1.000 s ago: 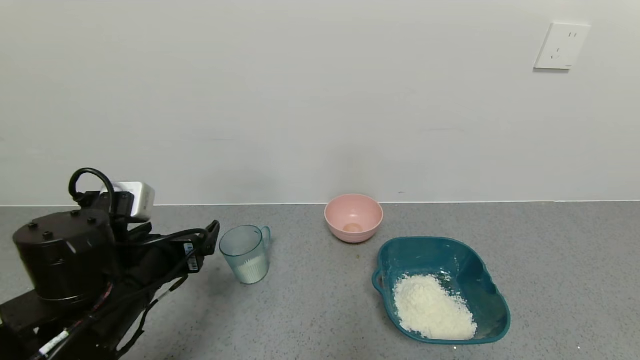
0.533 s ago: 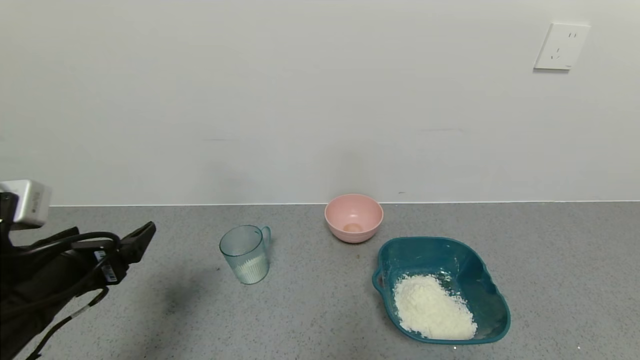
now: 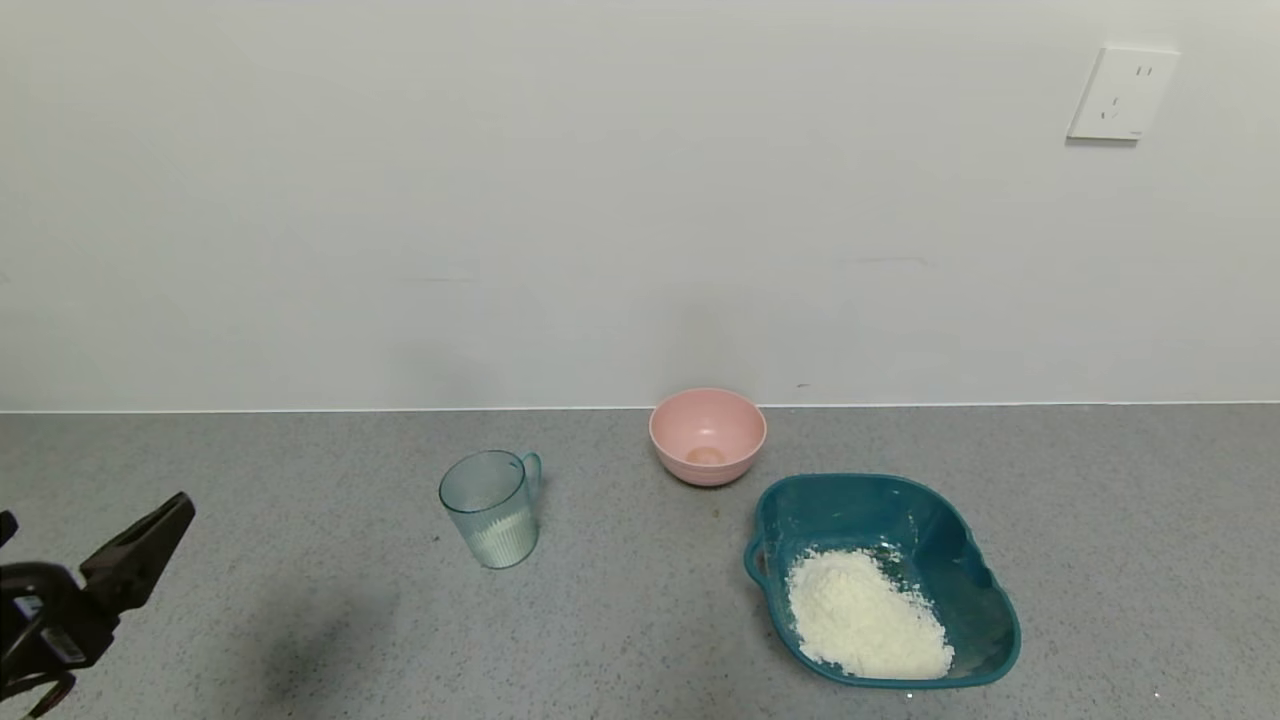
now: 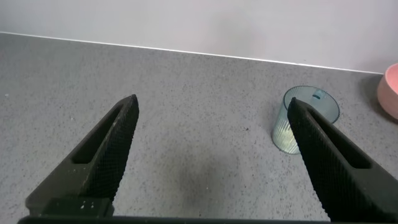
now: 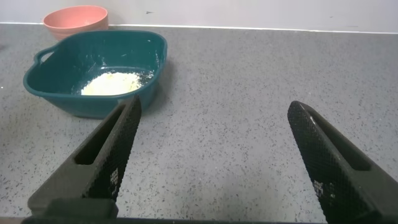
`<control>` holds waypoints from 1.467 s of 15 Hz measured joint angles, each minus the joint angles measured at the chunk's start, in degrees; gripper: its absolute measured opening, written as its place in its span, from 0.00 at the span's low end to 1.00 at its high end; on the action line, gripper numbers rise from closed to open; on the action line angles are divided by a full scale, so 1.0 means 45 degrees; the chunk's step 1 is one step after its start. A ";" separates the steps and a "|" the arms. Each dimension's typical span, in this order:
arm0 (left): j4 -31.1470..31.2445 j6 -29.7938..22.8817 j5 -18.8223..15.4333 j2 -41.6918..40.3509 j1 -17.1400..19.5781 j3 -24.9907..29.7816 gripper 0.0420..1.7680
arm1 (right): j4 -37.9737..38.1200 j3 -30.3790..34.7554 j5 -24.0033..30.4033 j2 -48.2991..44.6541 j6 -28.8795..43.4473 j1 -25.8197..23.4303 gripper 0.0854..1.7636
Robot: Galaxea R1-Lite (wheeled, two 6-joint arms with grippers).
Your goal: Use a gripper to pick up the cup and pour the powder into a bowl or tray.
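Note:
The pale blue-green ribbed cup (image 3: 492,508) stands upright on the grey counter with a little white powder (image 3: 503,540) in its bottom. The dark teal tray (image 3: 850,482) sits to its right and holds a pile of white powder (image 3: 865,615). My left gripper (image 3: 150,540) is open and empty at the far left edge, well apart from the cup. In the left wrist view the left gripper (image 4: 211,106) has its jaws wide apart, with the cup (image 4: 287,127) far ahead beside one finger. My right gripper (image 5: 214,107) is open and empty over bare counter, with the tray (image 5: 93,99) ahead of it.
A small pink bowl (image 3: 707,435) stands behind the tray near the wall. A white wall socket (image 3: 1120,92) is high on the right. Bare grey counter lies between my left gripper and the cup.
My left arm has drawn back to the left and up, away from the cup, until only its finger shows. The cup, tray and bowl have not moved.

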 joint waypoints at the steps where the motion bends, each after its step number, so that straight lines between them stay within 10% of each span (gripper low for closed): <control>1: 0.0320 0.0008 -0.0274 -0.0656 0.0192 0.0171 0.97 | 0.0003 0.0000 -0.0005 0.0000 0.0000 0.0000 0.97; 11: 0.5727 0.0019 -0.1948 -0.7266 0.1322 0.0555 0.97 | 0.0000 0.0000 -0.0011 0.0000 0.0000 -0.0005 0.97; 22: 0.7764 0.0062 -0.2953 -1.0744 0.0721 0.0802 0.97 | 0.0000 0.0000 -0.0005 0.0000 0.0005 -0.0005 0.97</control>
